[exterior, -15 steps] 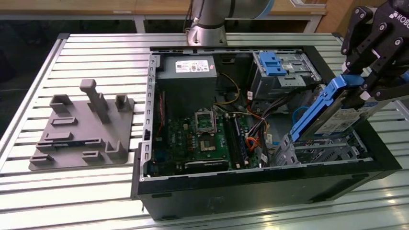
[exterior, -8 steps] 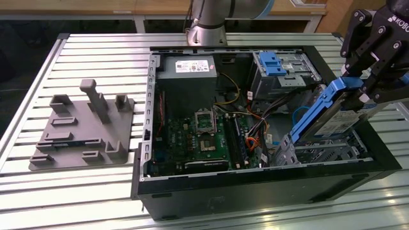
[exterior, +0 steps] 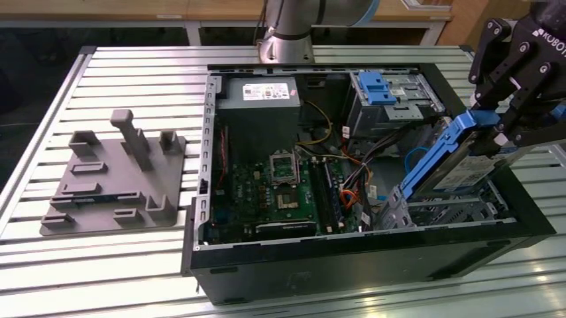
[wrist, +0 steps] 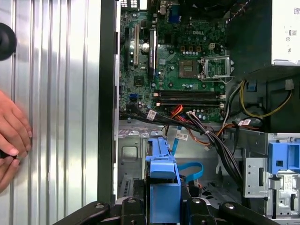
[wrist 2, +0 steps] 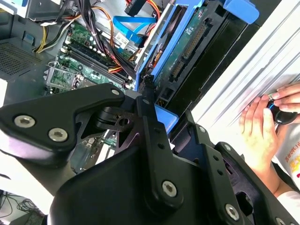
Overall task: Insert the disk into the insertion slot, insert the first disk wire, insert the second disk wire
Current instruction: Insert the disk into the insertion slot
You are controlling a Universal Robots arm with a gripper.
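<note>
End effector (exterior: 497,129) grips tilted disk (exterior: 452,171) over insertion slot (exterior: 452,213), cables (exterior: 356,177) alongside.

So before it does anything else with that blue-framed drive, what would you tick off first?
1. Grip: the hand is shut on the disk at its blue upper end: ok.
2. Seated: the disk leans tilted, lower end at the insertion slot, most of it outside: not ok.
3. Slot mouth free of the wires: cannot tell.
4. Bystander: a person's hand rests on the table beside the computer case; I'd want it farther off: not ok.
</note>
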